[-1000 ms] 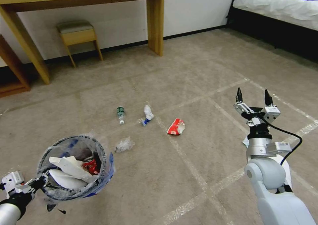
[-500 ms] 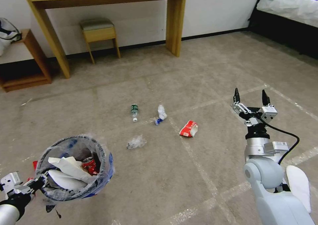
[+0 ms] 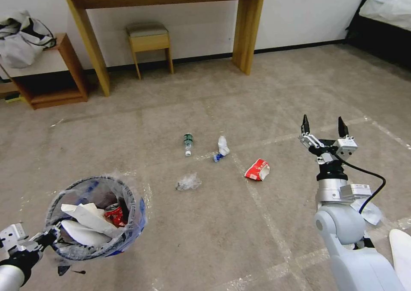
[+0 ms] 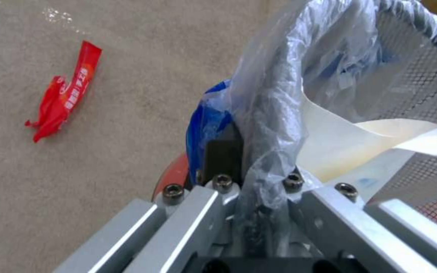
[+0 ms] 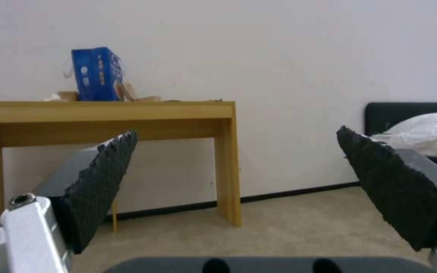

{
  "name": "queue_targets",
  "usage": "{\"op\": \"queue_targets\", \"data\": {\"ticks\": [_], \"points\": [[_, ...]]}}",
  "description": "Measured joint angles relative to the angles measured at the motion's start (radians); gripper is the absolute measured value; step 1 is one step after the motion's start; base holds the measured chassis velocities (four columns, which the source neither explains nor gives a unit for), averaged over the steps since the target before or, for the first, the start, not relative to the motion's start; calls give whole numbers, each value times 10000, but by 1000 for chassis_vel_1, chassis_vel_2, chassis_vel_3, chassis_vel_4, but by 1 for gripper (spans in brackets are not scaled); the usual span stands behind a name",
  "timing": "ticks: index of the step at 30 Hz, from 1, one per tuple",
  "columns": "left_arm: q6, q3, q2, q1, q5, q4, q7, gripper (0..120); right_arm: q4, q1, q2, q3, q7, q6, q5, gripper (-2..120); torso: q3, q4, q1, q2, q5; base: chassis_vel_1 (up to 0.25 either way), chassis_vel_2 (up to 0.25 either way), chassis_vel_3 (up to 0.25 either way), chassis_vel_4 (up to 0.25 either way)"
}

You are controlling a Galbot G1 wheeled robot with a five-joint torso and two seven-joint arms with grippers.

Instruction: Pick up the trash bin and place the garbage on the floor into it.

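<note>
Camera farther left now; litter-strewn carpet (image 3: 239,235).

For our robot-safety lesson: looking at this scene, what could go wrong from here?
1. The left gripper pinches the bin only at its rim and liner; the plastic might slip or tear, dropping the bin.
2. Paper rises near the rim and could spill out if the bin tilts.
3. The clear plastic blends into the floor, so the open right gripper may miss it.
</note>
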Motion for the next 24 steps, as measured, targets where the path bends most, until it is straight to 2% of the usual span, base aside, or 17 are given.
{"op": "queue_targets", "data": {"ticks": [24], "points": [[-31, -52, 31, -104, 102, 197, 14, 1, -199, -7, 27, 3, -429, 244, -42, 100, -1, -1, -1, 0, 0, -3, 3, 2, -2]]}}
